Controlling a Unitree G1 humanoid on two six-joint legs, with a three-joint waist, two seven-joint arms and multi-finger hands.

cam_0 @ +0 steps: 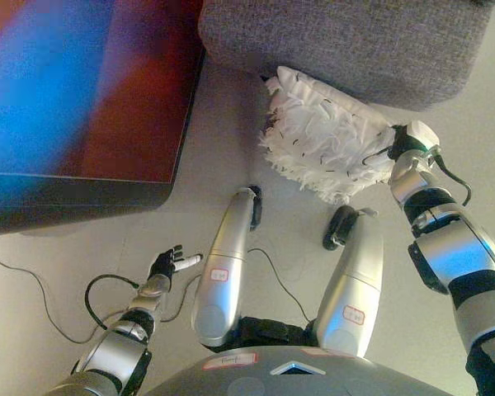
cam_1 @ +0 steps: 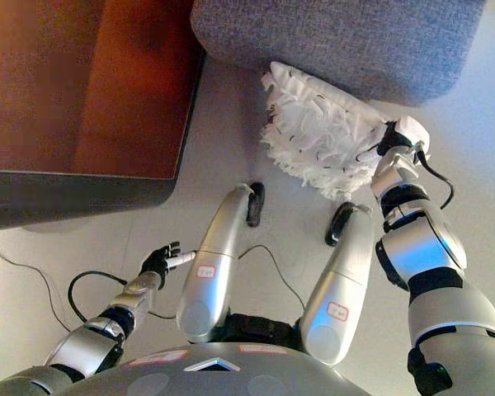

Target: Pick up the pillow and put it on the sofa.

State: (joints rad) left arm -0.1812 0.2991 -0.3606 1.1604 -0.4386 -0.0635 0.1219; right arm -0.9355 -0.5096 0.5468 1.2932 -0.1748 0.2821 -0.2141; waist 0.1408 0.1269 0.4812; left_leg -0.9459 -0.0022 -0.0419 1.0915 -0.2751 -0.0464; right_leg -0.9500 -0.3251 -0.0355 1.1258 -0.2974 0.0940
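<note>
Both views show the right robot hand (cam_0: 400,142) against the pillow (cam_0: 326,136).

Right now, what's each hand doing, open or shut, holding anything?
Left hand: open, fingers relaxed, holding nothing, low over the floor.
Right hand: at the white pillow, fingers hidden in it; cannot be told.

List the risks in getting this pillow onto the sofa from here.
1. The right robot hand meets the white shaggy pillow only at its edge, fingers hidden in the fringe; a grip there may slip.
2. The pillow lies on the floor against the grey sofa base, so lifting may snag it.
</note>
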